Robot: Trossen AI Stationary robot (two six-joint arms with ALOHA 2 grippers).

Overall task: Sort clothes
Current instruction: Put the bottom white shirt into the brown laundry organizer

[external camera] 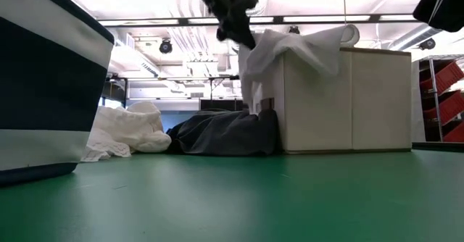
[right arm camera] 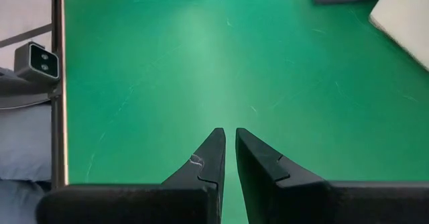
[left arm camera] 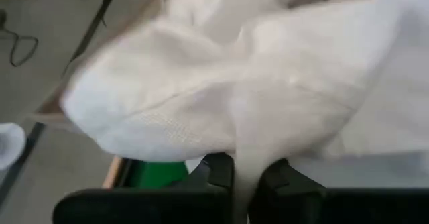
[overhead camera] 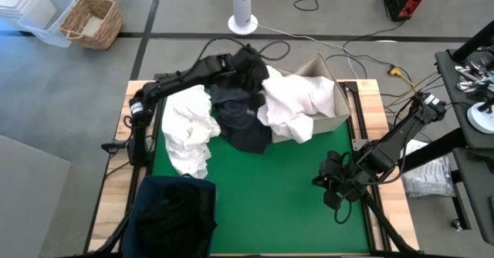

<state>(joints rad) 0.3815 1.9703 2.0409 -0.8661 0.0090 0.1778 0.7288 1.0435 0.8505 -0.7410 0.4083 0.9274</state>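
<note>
A white garment is draped over the beige cardboard box and hangs down its left wall. My left gripper is above the box's left far corner, shut on this garment. A dark garment and another white garment lie in heaps on the green mat left of the box. My right gripper hovers shut and empty over the mat's right part; it also shows in the right wrist view. My left gripper pinches a bunched strip of the white garment between its two fingers. It comes from above, slanting down from the table's left. The rest of the garment spreads over the box's top and left wall, with its lower part hanging slack.
A navy fabric bin stands at the mat's near left corner and fills the left of the low view. The green mat between bin and right gripper is bare. A wicker basket and a fan base stand on the floor beyond.
</note>
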